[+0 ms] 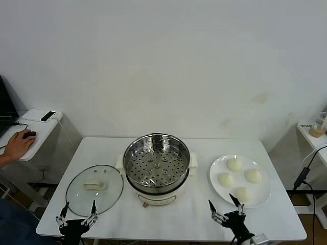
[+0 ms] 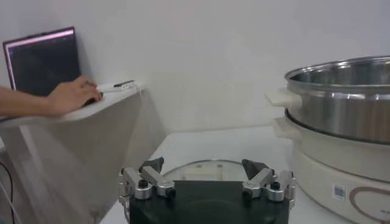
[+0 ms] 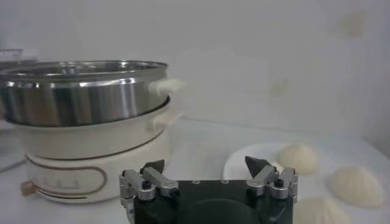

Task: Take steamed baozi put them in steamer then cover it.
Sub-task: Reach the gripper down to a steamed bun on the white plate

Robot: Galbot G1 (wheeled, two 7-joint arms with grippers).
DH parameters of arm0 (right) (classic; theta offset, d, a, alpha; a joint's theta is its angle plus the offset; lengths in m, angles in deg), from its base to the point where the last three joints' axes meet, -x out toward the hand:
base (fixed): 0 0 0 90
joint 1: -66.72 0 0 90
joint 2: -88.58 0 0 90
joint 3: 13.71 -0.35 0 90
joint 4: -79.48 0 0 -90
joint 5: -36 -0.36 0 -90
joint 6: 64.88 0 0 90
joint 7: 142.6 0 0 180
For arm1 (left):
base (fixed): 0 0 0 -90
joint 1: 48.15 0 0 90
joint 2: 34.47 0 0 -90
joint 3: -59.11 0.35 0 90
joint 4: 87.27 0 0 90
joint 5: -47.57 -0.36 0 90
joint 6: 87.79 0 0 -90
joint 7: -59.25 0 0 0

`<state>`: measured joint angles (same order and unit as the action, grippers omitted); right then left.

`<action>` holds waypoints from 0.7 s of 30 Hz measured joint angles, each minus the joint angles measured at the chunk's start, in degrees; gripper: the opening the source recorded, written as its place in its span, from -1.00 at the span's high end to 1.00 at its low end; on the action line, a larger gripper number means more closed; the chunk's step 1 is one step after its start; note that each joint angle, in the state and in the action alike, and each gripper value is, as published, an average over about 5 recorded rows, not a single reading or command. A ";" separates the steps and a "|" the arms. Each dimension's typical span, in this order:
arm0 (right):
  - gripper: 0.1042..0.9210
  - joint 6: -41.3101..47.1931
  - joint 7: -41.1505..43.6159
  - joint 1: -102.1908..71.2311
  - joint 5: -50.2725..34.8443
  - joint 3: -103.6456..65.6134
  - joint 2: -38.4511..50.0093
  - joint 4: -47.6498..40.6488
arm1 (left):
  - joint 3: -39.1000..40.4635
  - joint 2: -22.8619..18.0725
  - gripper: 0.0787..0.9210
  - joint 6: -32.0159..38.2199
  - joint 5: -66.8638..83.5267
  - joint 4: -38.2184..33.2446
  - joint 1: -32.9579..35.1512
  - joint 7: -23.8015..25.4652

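The steamer (image 1: 156, 169) stands open at the table's middle, its perforated tray empty; it also shows in the left wrist view (image 2: 341, 115) and the right wrist view (image 3: 85, 115). Several cream-white baozi (image 1: 234, 164) lie on a white plate (image 1: 217, 185) to its right; some baozi (image 3: 297, 157) show in the right wrist view. The glass cover (image 1: 94, 190) with its cream handle lies flat on the table to the steamer's left, and shows in the left wrist view (image 2: 195, 169). My left gripper (image 1: 77, 209) is open at the front edge, just before the cover. My right gripper (image 1: 225, 205) is open before the plate.
A side table (image 1: 30, 130) at far left holds a laptop and a person's hand (image 1: 18, 144) on a mouse. Another small table (image 1: 316, 133) with a cup stands at far right. A cable (image 1: 305, 171) hangs beside the table's right edge.
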<state>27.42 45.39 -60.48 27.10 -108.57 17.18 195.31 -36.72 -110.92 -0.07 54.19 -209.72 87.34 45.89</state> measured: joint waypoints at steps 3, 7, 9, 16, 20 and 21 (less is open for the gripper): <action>-0.76 0.97 0.41 1.14 2.05 -1.17 1.49 -0.39 | -0.27 -0.02 -0.77 -1.04 -0.88 -0.32 -0.34 0.58; -0.76 2.59 2.13 4.10 6.51 -3.32 5.60 -1.83 | -0.97 0.14 -0.77 -2.57 -3.57 -0.72 -0.79 2.77; -0.76 3.09 3.67 6.16 9.11 -4.04 8.24 -3.10 | -1.29 0.20 -0.77 -3.18 -5.31 -1.06 -0.98 4.22; -0.76 3.31 12.53 16.80 19.01 -3.29 18.76 -9.90 | -2.20 -0.31 -0.77 -4.78 -10.74 -2.13 -1.86 8.23; -0.76 2.60 19.77 25.82 24.02 0.68 24.70 -15.04 | -2.80 -0.76 -0.77 -5.28 -12.72 -2.28 -2.05 9.41; -0.76 2.33 21.70 28.39 25.04 2.12 26.02 -16.47 | -2.96 -0.88 -0.77 -5.37 -13.10 -2.33 -2.09 9.63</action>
<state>29.76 67.09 -32.09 52.14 -106.45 43.20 178.85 -39.68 -111.80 -5.45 41.08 -212.05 85.25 55.52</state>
